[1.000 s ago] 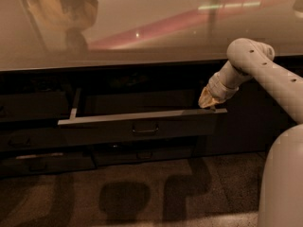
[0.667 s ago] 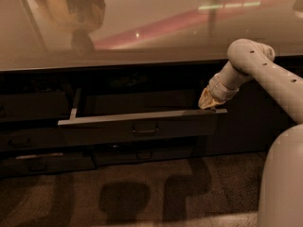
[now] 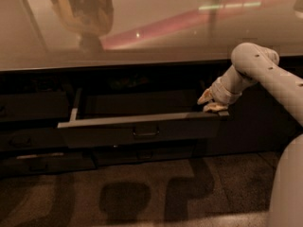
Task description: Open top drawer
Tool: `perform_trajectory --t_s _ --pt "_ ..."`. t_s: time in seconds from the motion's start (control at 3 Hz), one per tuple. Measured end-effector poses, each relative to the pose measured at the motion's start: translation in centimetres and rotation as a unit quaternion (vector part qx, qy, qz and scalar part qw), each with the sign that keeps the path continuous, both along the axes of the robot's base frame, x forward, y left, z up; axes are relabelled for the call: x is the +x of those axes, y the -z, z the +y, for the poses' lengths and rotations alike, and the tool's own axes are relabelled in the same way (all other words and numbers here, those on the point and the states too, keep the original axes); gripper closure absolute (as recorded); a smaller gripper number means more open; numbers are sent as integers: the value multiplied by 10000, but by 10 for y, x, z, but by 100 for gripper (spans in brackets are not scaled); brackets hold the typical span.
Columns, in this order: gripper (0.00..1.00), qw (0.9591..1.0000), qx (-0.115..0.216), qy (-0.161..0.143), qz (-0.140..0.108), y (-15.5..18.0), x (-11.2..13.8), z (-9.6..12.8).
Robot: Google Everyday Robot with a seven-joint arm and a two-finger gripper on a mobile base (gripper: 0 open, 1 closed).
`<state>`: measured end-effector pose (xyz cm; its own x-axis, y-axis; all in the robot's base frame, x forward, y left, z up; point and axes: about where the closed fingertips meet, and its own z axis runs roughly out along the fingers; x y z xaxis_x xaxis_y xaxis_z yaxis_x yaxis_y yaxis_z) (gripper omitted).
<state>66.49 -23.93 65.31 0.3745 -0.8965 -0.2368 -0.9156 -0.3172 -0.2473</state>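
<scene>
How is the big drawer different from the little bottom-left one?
The top drawer is pulled out, showing its inside; the lower left drawer sits almost shut. The top drawer is wider than the lower left drawer. The pincer is at the top drawer's right end, far from the other. Both look dark.

Looking like a kitchen-style counter run, either a home kitchen or an office pantry; can't tell which. A long glossy countertop (image 3: pixel 142 37) is running the full width and throwing back a strip-light reflection (image 3: pixel 229 6). Under it, dark built-in drawers are sitting in a bank. The top drawer (image 3: pixel 113 131) is standing pulled out, showing a long tray and a small centred pull handle (image 3: pixel 145 133), with narrower drawers (image 3: pixel 38 164) sitting below left. Speckled floor (image 3: pixel 142 193) is lying in front. The robot's gripper (image 3: pixel 211 103) is resting at the drawer front's right end.
</scene>
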Motion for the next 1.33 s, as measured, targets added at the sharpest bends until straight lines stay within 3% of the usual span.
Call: perform_trajectory --t_s 0.33,1.0,1.33 --pt "0 10000 0 0 0 -7 1 4" --pt "0 10000 0 1 -1 -9 4 19" --pt "0 9997 -76 181 -145 -20 1 15"
